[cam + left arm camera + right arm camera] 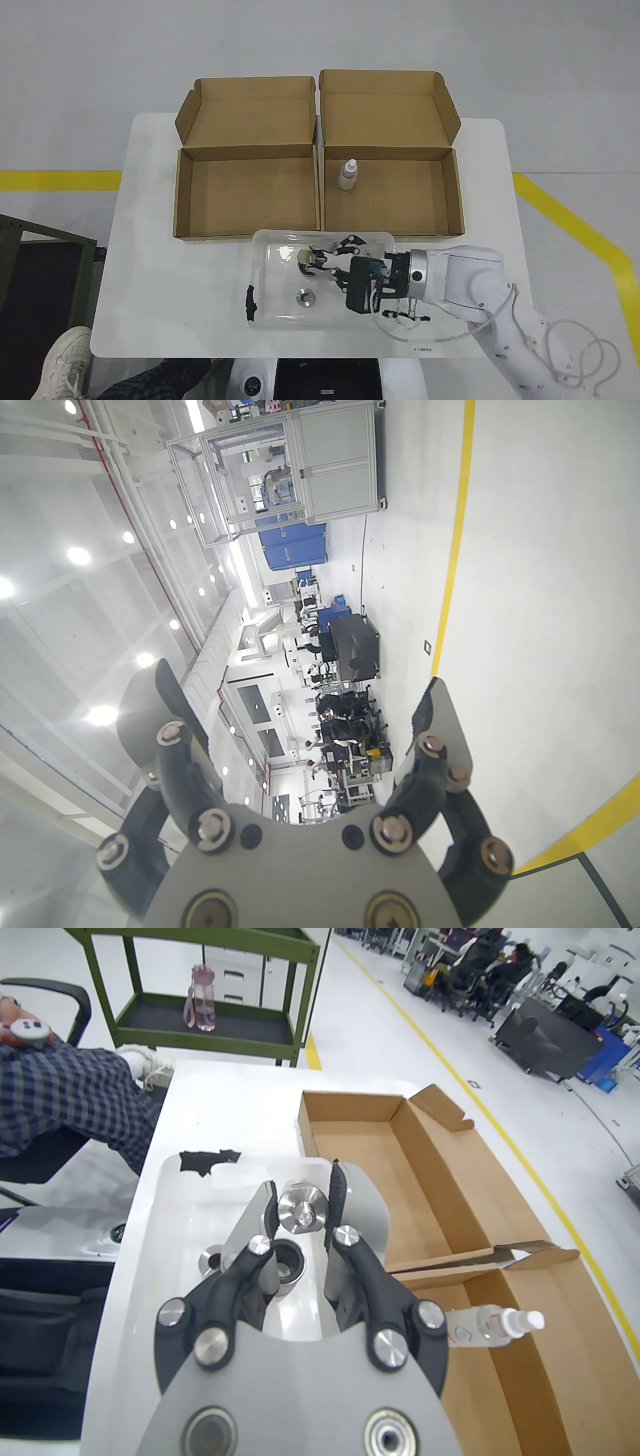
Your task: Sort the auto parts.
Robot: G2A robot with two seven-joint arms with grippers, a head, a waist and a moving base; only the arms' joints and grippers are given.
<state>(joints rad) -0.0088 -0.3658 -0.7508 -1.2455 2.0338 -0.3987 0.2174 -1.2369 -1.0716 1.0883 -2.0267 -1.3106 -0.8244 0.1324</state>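
A clear plastic tray (275,312) at the table's front holds several auto parts: a silver washer (303,297), a pale fitting (309,262) and a dark ring. My right gripper (352,283) is above the tray, held nearly level. In the right wrist view its fingers (334,1188) stand narrow on either side of a round silver metal part (302,1213), shut on it. A dark ring (288,1262) and the washer (210,1262) lie below in the tray (170,1208). My left gripper (299,674) is open, holds nothing and points out at the room.
Two open cardboard boxes stand side by side behind the tray: the left box (247,195) is bare and the right box (400,200) holds a small white spray bottle (347,175). Black tape (249,301) marks the tray's left end.
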